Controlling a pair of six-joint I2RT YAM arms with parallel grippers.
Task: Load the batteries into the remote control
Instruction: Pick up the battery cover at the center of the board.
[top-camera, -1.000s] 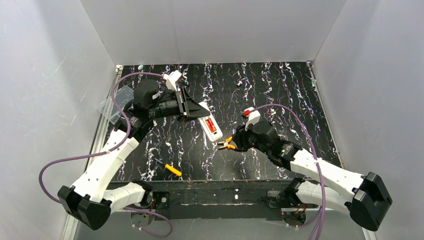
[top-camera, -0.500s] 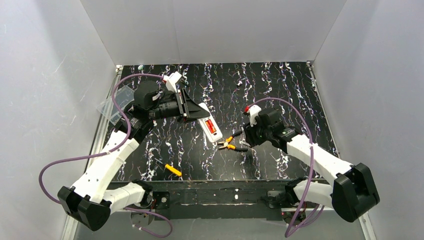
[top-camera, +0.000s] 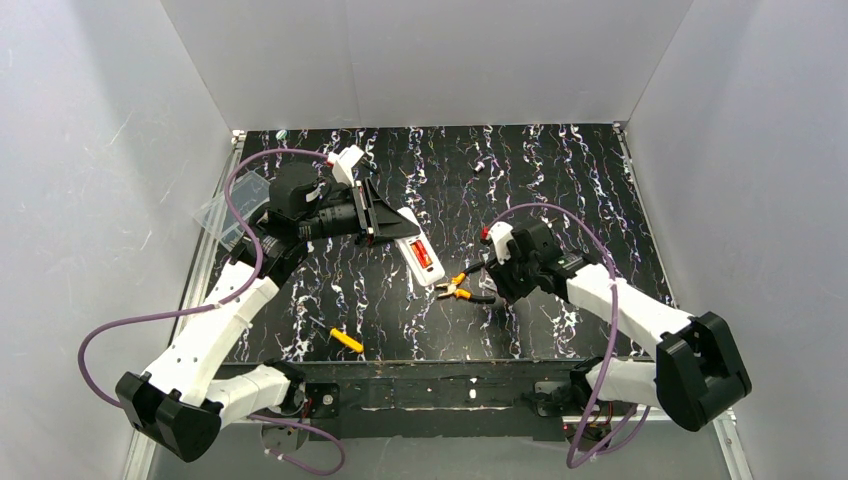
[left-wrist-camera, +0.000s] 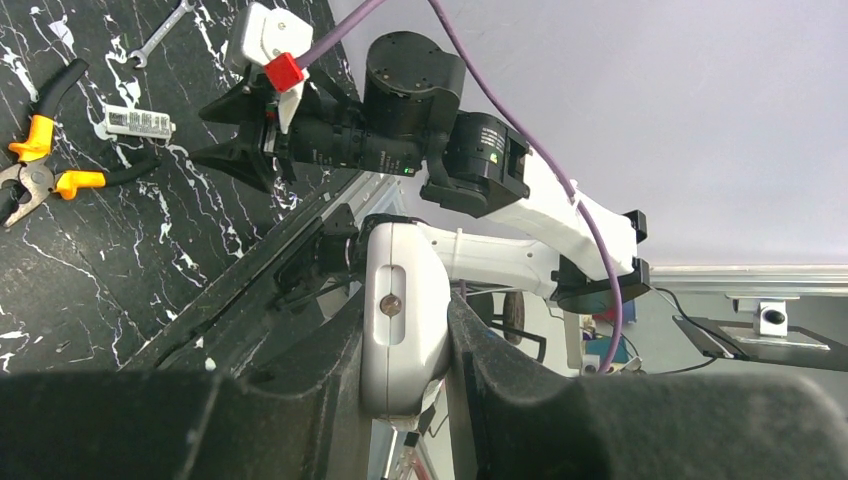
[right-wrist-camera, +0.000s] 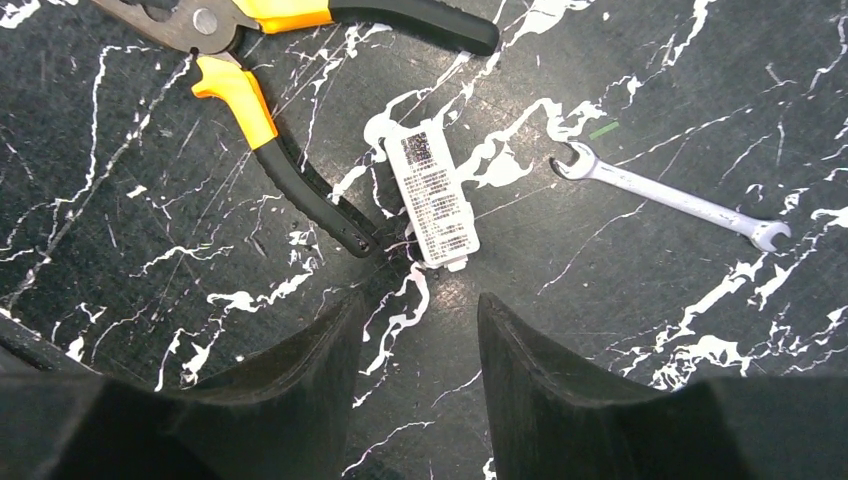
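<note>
Remote control (top-camera: 410, 236): centre of top view, clamped in shut left tool (left-wrist-camera: 405, 365); red-orange batteries (top-camera: 424, 256) show in its recess.
Right tool (right-wrist-camera: 420, 300): half open, empty, the nearer arm to white labelled cover (right-wrist-camera: 432, 195) on tabletop (right-wrist-camera: 600, 300).
Cover: mid-frame in right wrist view, just above finger gap, long axis near vertical.

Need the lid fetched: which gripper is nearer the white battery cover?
Right. The right gripper hovers just before the battery cover; left gripper, gripping the remote control, is farther off.
</note>
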